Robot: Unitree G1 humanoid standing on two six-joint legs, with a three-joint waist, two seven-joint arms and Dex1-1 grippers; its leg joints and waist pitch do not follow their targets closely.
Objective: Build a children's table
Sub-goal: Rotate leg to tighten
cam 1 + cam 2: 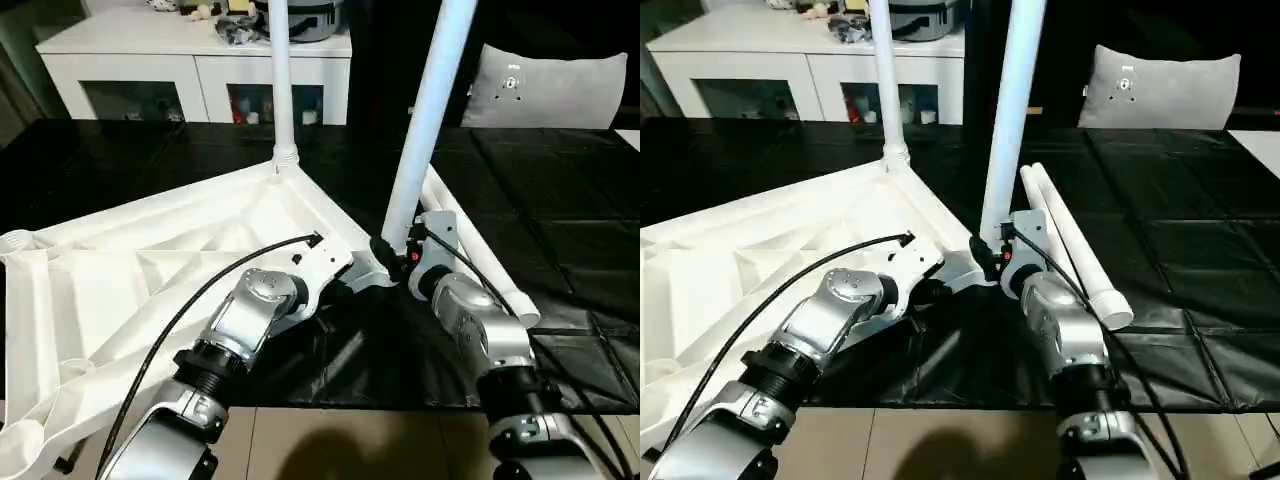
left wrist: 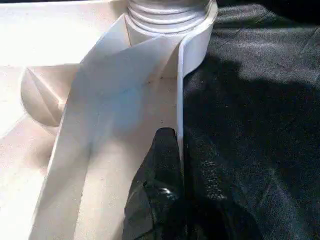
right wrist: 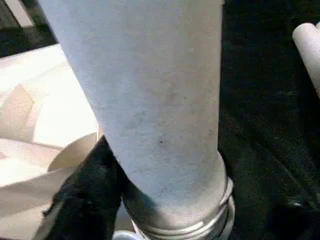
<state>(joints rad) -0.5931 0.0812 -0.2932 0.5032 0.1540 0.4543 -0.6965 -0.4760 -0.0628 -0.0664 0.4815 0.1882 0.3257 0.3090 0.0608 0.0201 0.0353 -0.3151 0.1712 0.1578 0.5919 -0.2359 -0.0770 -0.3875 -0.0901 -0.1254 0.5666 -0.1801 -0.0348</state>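
Head views: the tabletop [image 1: 150, 270] lies upside down on the black-covered worktop [image 1: 560, 230], ribbed underside up, its near-left part overhanging the worktop edge. One leg [image 1: 281, 80] already stands in the far corner socket. The right hand [image 1: 392, 252] grips a second leg [image 1: 425, 120] near its base, tilted, over the near corner socket. Spare legs [image 1: 1070, 240] lie just beside on the worktop. The left hand [image 1: 930, 285] sits at the tabletop's edge.

Left wrist view: black fingers [image 2: 157, 195] closed, pinching the tabletop rim [image 2: 180, 100].

Right wrist view: the leg's ringed end [image 3: 180, 220] is close above the socket [image 3: 75, 152]; seating cannot be told.

Risks: the tilt could jam or cross-seat the leg, pushing down could slide the overhanging tabletop, and a weak rim pinch could slip.
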